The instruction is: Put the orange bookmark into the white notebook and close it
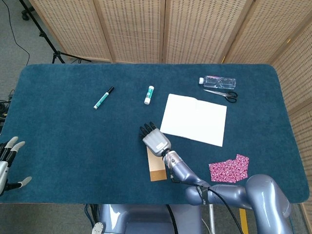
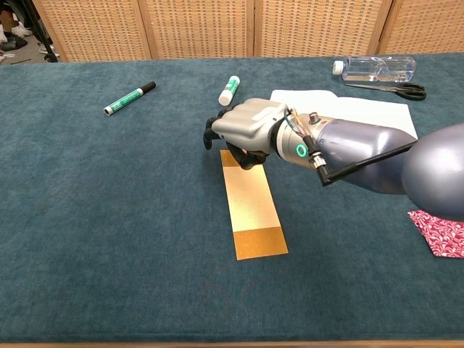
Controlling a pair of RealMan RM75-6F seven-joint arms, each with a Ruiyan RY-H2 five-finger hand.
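Orange bookmark [image 2: 251,208] flat on the blue table cover [image 1: 68,131], just in front of the open white notebook [image 1: 194,119] and near its left edge, probably laid so for an easy slide onto the page. Right hand [image 2: 243,128] low over the far end of the bookmark, palm down, fingers curled downward toward it; real grip not visible, so cannot tell if already holding. Left hand [image 1: 9,157] far at the table's left edge, fingers spread, holding nothing.
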